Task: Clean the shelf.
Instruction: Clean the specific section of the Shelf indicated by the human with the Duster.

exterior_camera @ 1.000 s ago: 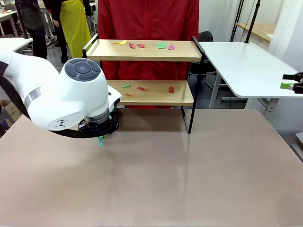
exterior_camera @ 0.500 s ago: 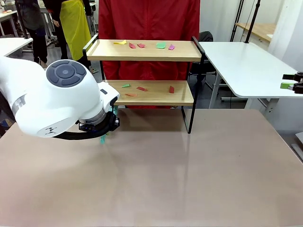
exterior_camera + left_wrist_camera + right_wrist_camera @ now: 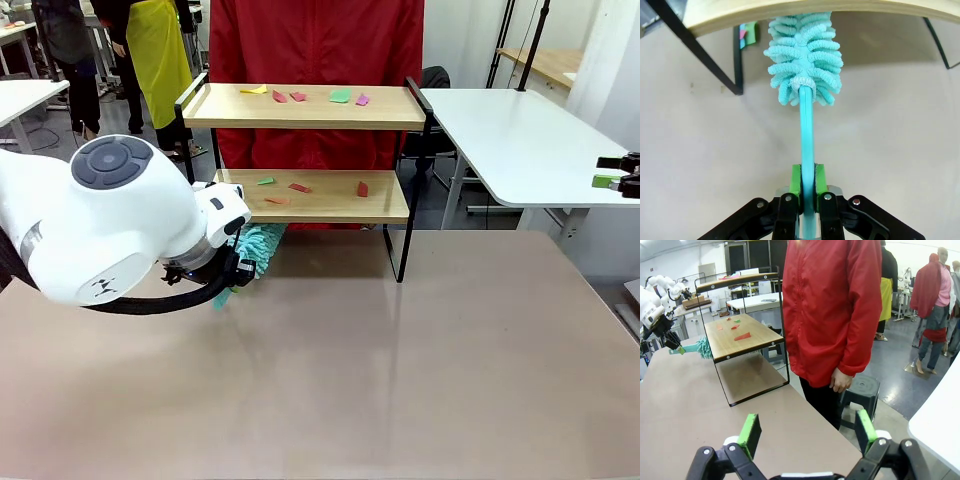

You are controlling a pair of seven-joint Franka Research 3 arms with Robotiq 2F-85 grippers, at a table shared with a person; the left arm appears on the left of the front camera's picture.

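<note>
Clamping the handle of a teal fluffy duster [image 3: 805,55], left end effector [image 3: 807,181] points its head at 12 o'clock under the light-wood black-framed shelf [image 3: 320,207]; it may snag the board edge.

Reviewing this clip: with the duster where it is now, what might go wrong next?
1. The head of the duster sits under the lower board's edge on the shelf; lifting could snag it.
2. The left gripper pinches only the thin handle, which may twist under load.
3. The paper scraps could be swept onto the table.
</note>
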